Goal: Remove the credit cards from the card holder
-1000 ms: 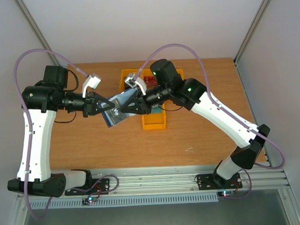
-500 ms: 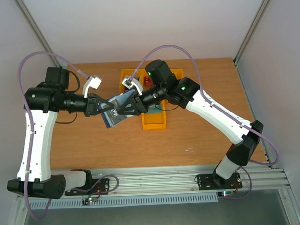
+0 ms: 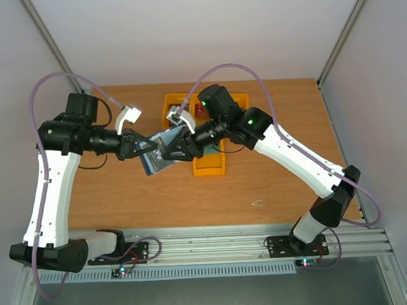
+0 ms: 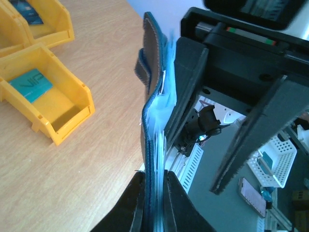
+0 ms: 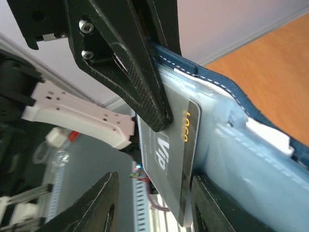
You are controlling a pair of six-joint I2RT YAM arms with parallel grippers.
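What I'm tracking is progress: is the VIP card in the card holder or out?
Partly out: the VIP card protrudes past the card holder's sleeve, between the right end effector's open fingers.

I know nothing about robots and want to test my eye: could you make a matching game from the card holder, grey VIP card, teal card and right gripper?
1 card holder
2 grey VIP card
3 teal card
4 right gripper

A lying in a yellow bin
B open
C clamped in the left gripper
D sticking out of a clear sleeve

Pairs: 1-C, 2-D, 3-A, 4-B
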